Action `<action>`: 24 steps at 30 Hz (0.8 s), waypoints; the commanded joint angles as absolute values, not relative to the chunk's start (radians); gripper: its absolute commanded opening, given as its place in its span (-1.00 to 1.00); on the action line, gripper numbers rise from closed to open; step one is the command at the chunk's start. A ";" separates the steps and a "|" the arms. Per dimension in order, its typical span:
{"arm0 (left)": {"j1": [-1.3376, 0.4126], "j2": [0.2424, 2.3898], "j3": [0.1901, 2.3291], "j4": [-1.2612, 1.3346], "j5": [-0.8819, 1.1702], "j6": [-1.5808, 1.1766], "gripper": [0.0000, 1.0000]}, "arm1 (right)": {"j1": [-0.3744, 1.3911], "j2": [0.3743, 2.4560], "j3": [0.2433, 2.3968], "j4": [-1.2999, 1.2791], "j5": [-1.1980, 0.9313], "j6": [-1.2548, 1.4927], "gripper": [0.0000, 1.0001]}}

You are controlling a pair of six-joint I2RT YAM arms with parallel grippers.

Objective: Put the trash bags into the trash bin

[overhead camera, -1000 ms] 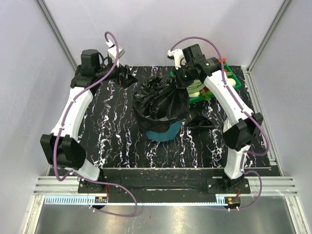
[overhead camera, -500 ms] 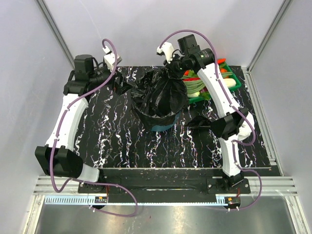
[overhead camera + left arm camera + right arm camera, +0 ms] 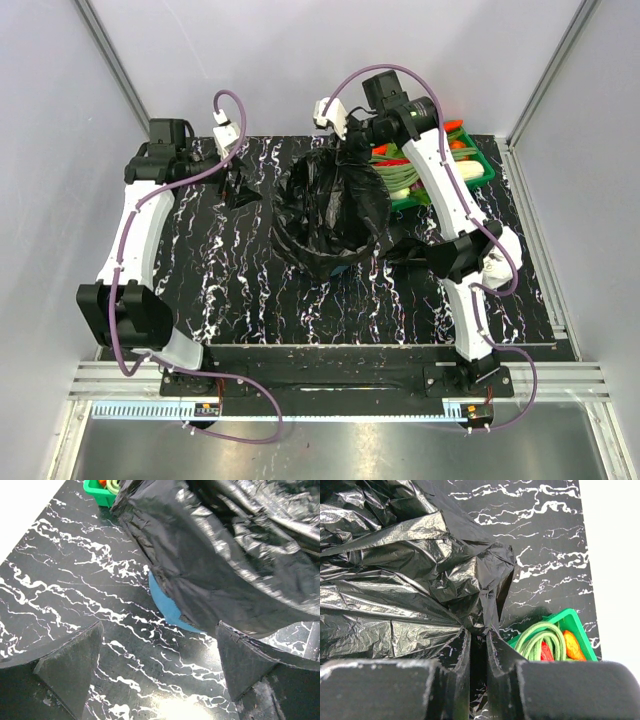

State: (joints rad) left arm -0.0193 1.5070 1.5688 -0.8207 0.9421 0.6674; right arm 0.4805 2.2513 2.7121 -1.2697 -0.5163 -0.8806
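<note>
The right gripper (image 3: 479, 639) is pinching a fold of the trash bag (image 3: 335, 205) between nearly shut fingers and is holding it up at the far side of the trash bin (image 3: 167, 609). The black film is draping down over the bin and hiding almost all of it; only a strip of teal wall is showing in the left wrist view. By the look of it the job is roughly halfway. The bag is sitting over the bin's mouth, but most of it is bunching above and outside the rim rather than sinking inside, so stuffing it down is the work left.

The left gripper (image 3: 159, 630) is hanging beside the bag's left flank with its jaws spread wide, gripping nothing and touching nothing.

Just right of the pinch, the green tray (image 3: 570, 619) of vegetables is crowding the right arm's working room. A dark crumpled piece (image 3: 410, 250) is lying on the table (image 3: 230, 260) right of the bin, under the right arm; whether it is another bag cannot be told. A white wad (image 3: 497, 265) is resting farther right.
</note>
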 commanded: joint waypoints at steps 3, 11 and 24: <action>0.000 1.517 1.621 -0.844 1.025 0.755 0.98 | 0.491 2.235 2.755 -1.430 -0.541 -1.028 -0.85; 0.000 1.519 1.609 -0.844 1.063 0.791 0.98 | 0.528 2.217 2.775 -1.463 -0.466 -1.058 -0.87; 0.023 1.509 1.552 -0.844 1.029 0.842 0.98 | 0.581 2.284 2.775 -1.270 -0.397 -0.950 -0.41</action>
